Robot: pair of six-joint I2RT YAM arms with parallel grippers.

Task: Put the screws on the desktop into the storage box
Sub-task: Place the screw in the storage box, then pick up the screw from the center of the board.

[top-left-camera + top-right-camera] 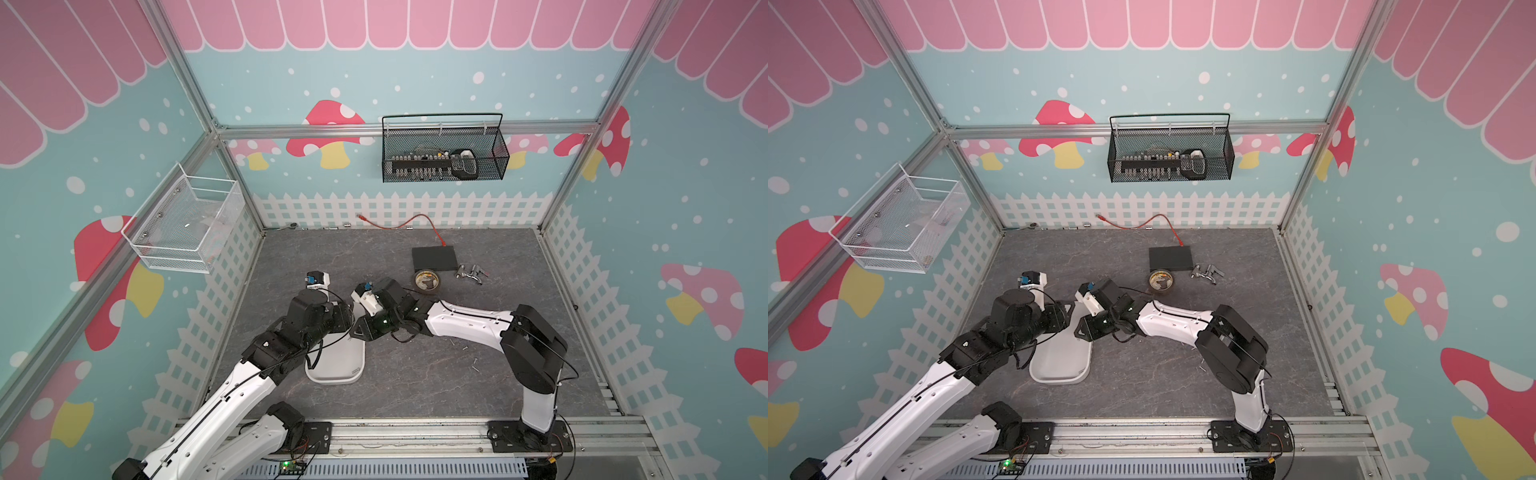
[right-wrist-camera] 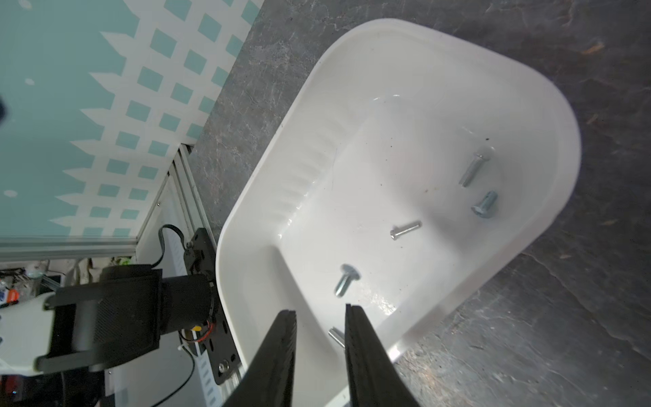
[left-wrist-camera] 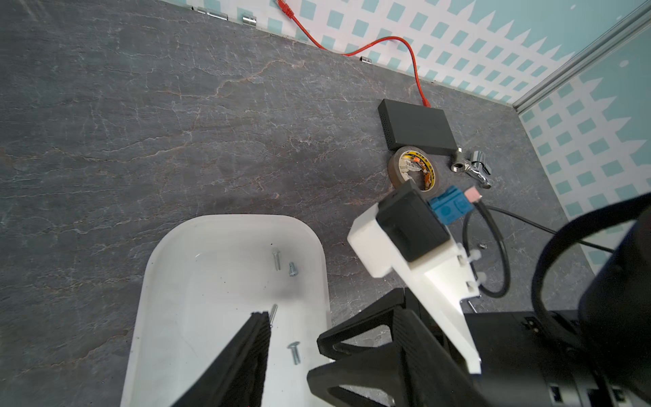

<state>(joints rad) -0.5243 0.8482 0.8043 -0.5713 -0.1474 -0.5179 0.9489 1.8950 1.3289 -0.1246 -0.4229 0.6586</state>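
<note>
The white storage box (image 1: 336,374) lies on the dark grey desktop (image 1: 415,386), partly under both wrists. Several screws (image 2: 405,229) lie inside it, also seen in the left wrist view (image 3: 276,260). My right gripper (image 2: 320,313) hangs over the box's near end with its jaws apart. One screw (image 2: 336,336) lies loose beside its one finger, not pinched. My left gripper (image 3: 331,312) stands open over the box rim, one finger (image 3: 253,334) above the box floor. A few screws (image 1: 473,365) lie on the desktop under the right forearm.
A flat black box (image 1: 434,258), a tape roll (image 1: 427,281) and a clump of metal fittings (image 1: 469,274) sit toward the back right. An orange cable (image 1: 415,220) runs along the back edge. A black mesh basket (image 1: 442,153) and a white one (image 1: 183,220) hang on the walls.
</note>
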